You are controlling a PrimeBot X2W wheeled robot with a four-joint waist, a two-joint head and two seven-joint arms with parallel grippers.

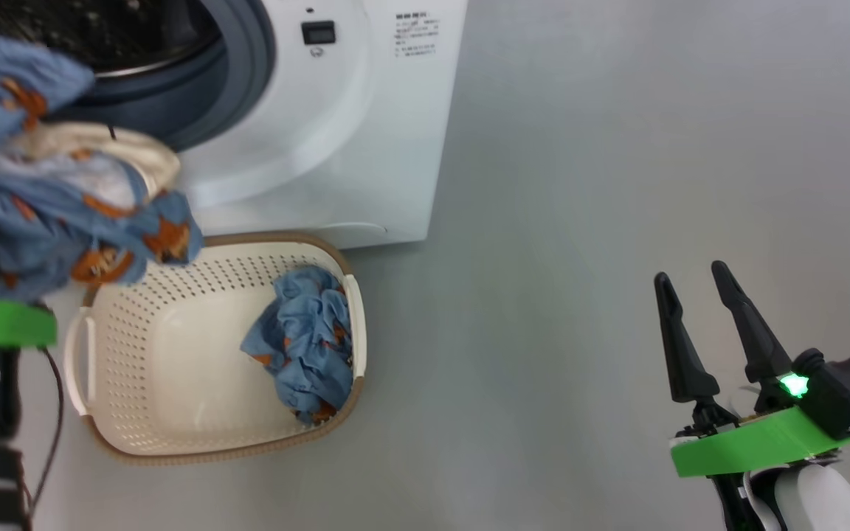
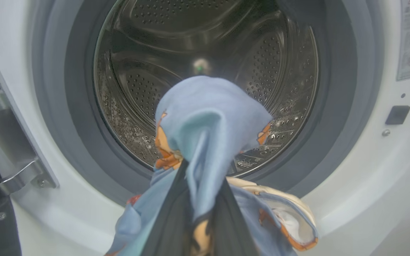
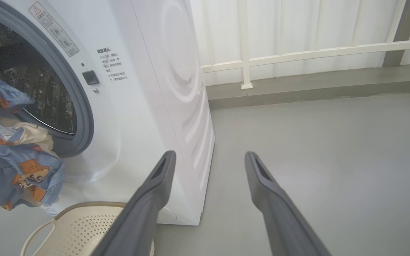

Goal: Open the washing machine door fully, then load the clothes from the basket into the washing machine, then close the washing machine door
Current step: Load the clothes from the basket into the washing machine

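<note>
floor (image 1: 602, 184): smooth grey, evenly lit | wall (image 3: 297, 25): white panels — white rail (image 3: 333, 52) | kerb (image 3: 315, 83): grey

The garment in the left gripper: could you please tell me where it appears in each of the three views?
Head view: the held garment sits at the left edge, overlapping the basket's upper-left corner.
Left wrist view: bottom centre, in front of the drum.
Right wrist view: left edge, before the drum opening.
Shared landmark: the grey gasket round the drum.

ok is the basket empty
No, a crumpled light blue garment lies inside the basket, bunched against its right-hand wall.
</note>
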